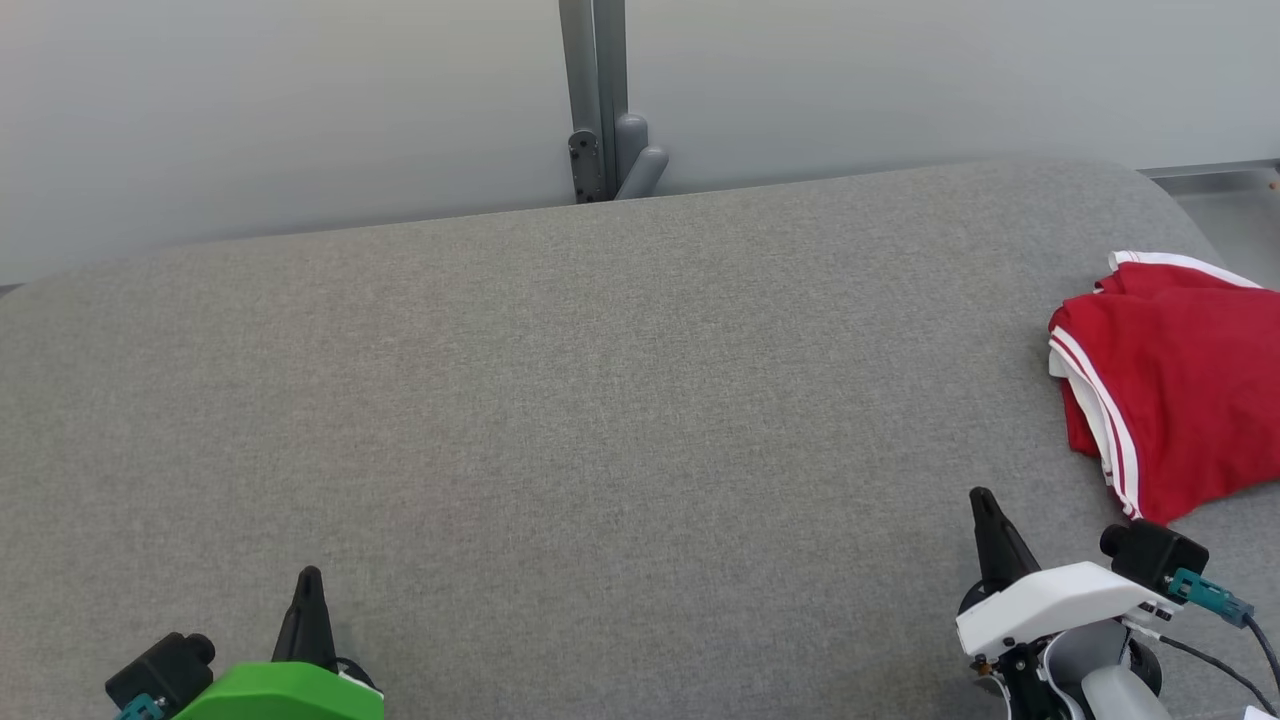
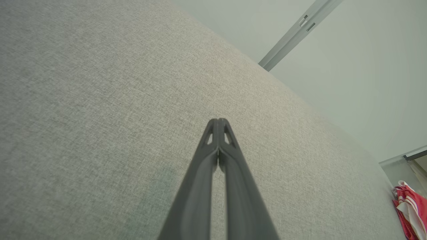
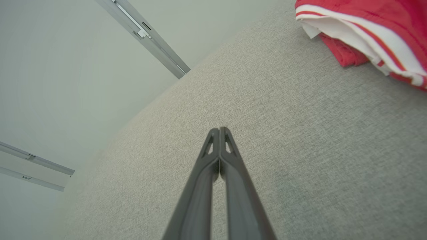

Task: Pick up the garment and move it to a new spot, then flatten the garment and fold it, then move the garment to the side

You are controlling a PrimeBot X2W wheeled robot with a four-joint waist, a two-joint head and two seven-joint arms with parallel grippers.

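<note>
Grey worktop (image 1: 600, 400): garment (image 1: 1170, 390) at right edge, ahead-right of R gripper (image 1: 984, 500), far from L gripper (image 1: 310, 577); both closed, empty.

Red garment (image 1: 1185, 390) (white stripes), grey table (image 1: 560, 420).

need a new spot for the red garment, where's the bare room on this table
Nearly the whole grey table is bare: everything from the left edge across to the red garment, and from the back post down to the left fingers and right fingers. Only the far right edge is crowded, where the garment lies.
</note>
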